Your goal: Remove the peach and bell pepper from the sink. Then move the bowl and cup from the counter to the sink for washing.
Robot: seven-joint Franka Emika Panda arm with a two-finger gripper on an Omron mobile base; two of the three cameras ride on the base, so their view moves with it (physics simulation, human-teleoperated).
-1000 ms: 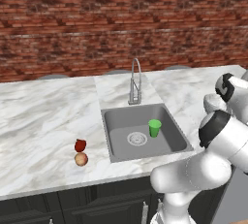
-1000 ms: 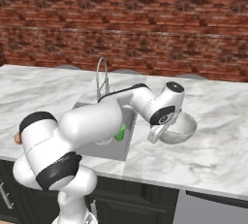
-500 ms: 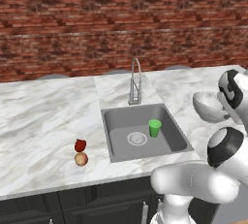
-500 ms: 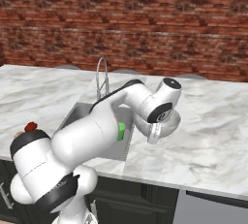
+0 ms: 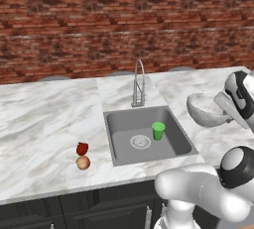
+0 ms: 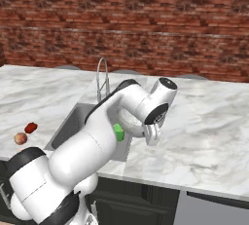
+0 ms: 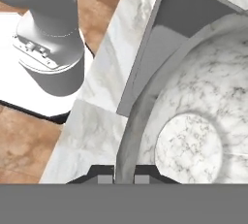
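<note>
The gripper (image 7: 124, 179) pinched the rim of the bowl (image 7: 193, 136), one fingertip on each side of the wall, so its tips were pressed onto that thin edge. In the hand view the bowl showed a mottled whitish inside with a flat round base and a grey outer wall. In the left base view the bowl (image 5: 208, 110) hung off the bench (image 5: 44, 124), to the right of the sink (image 5: 149, 141) and tilted away from it; in the right base view it (image 6: 133, 121) sat at the sink's right edge, partly behind the arm.

The cup (image 5: 158, 130), small and bright green, stood upright inside the sink, just right of the drain. The bell pepper (image 5: 82, 148) and the peach (image 5: 83, 162) lay on the bench well left of the sink, the pepper just behind the peach.

By my judgement the bowl was the last step in hand. The next move called for carrying it over the basin, lowering it clear of the cup and faucet (image 5: 138, 82), then releasing.
</note>
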